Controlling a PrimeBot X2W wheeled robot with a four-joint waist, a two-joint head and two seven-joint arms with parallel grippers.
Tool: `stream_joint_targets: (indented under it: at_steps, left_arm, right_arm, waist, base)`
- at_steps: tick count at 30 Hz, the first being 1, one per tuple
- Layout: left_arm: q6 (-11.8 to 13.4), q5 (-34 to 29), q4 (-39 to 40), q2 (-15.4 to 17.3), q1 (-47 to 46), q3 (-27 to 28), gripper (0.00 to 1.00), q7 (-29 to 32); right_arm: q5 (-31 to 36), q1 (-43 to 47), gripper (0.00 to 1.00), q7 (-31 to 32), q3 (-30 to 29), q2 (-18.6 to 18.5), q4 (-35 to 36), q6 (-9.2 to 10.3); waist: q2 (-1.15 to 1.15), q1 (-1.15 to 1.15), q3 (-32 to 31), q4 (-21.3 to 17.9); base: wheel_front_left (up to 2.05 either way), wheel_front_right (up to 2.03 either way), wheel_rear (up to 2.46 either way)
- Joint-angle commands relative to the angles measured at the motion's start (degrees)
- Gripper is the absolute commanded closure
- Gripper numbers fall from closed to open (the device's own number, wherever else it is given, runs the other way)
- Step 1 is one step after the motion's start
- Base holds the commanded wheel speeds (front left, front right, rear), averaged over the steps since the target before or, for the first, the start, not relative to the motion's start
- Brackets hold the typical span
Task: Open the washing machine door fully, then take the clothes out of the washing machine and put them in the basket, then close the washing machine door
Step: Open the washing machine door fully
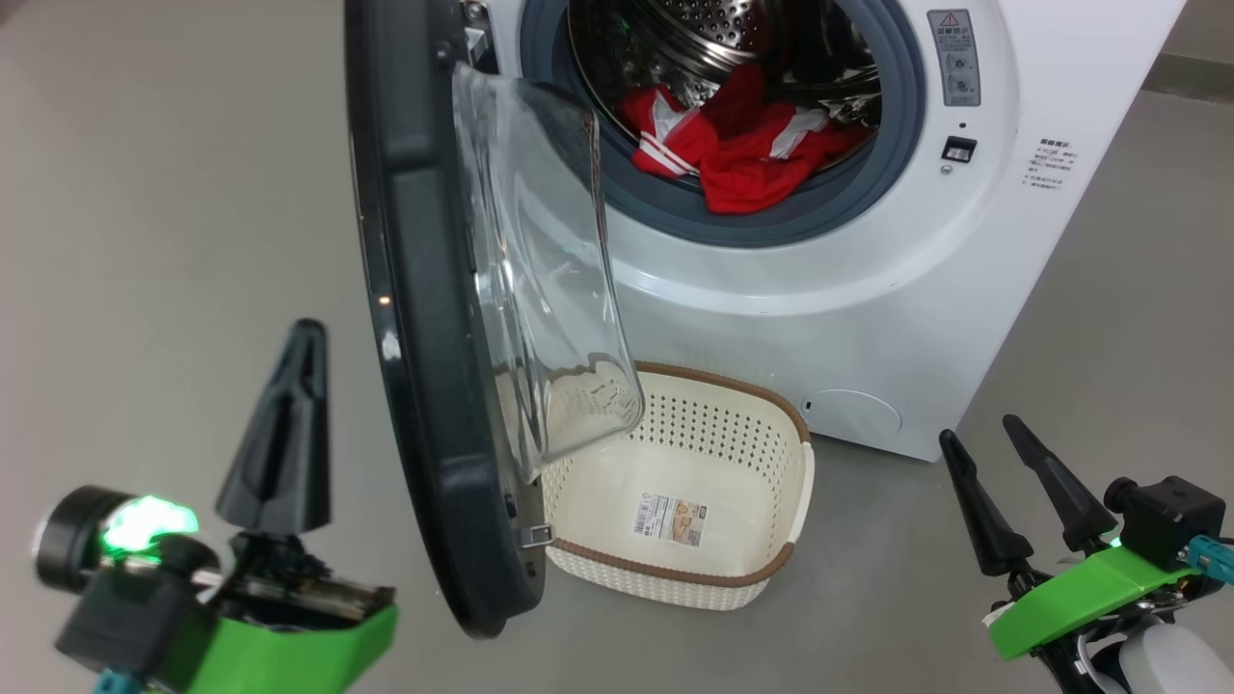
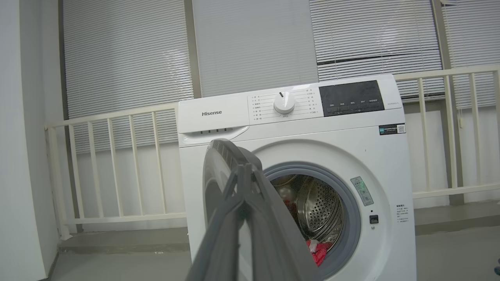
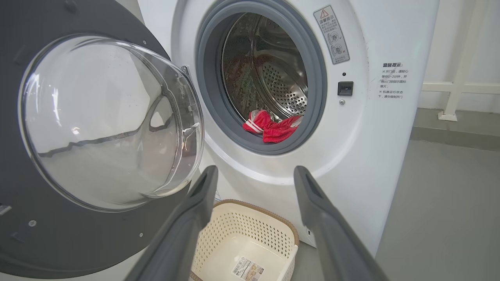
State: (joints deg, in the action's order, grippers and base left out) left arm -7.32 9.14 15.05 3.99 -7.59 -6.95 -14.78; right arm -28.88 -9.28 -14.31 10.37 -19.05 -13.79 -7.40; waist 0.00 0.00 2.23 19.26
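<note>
One hazard: the washing machine door point(image 1: 415, 289), half open at left centre, overhangs the basket point(image 1: 665, 588), lower centre, so the clothes point(image 1: 747, 164), heaped in the washing machine point(image 1: 819, 308), upper centre, could snag on it when lifted across. Door: glossy black ring, bulging clear bowl. Basket: cream perforated plastic. Clothes: soft red, white-striped. Left jaws pressed together, empty; right jaws spread.

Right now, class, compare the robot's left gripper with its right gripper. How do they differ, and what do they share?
The left gripper is shut, jaws pressed into one point; the right gripper is open, jaws apart. The left gripper sits left of the washing machine door; the right gripper sits right of the basket. Both hold nothing.
</note>
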Motion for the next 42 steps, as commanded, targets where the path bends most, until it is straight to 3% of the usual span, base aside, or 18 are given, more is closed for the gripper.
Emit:
stream_joint_targets:
  at_steps: [1,10,16,24,34,42]
  left_arm:
    - [-0.1,-0.6,2.3,1.1,-2.0,1.0,1.0,-0.2]
    - [-0.1,1.9,5.2,3.2,-1.6,-8.7,1.0,0.1]
    - [-0.2,6.5,-0.7,3.7,-1.2,-14.7,1.0,2.6]
    - [-0.2,9.4,-8.5,3.7,-1.5,-18.7,1.0,3.4]
    - [-0.1,11.5,-15.7,3.5,-2.1,-19.3,1.0,4.5]
    - [1.7,12.4,-17.9,4.7,-3.1,-16.4,1.0,4.4]
  right_arm:
    - [0.1,0.0,0.0,-0.7,0.8,-0.5,1.5,-0.09]
    - [-0.1,0.0,0.0,-0.7,0.9,0.2,1.5,-0.09]
    - [-0.3,-0.4,0.0,-0.7,1.3,0.3,1.3,-0.09]
    - [-0.6,-0.4,0.0,-0.7,1.5,0.5,1.2,-0.09]
    - [-0.6,-0.7,0.0,-0.7,1.7,0.9,1.1,-0.09]
    - [-0.8,-0.7,0.0,-0.7,1.6,0.9,1.0,-0.09]
  waist:
    - [0.0,0.0,0.0,0.0]
    - [0.0,0.0,0.2,-0.3]
    - [0.0,0.0,0.4,-1.2]
    - [0.0,0.0,0.6,-2.1]
    - [0.0,0.0,1.2,-2.7]
    - [0.0,0.0,1.4,-2.3]
  base:
    - [0.0,0.0,0.0]
    - [0.0,0.0,0.0]
    - [0.0,0.0,0.0]
    - [0.0,0.0,0.0]
    - [0.0,0.0,0.0]
    - [0.0,0.0,0.0]
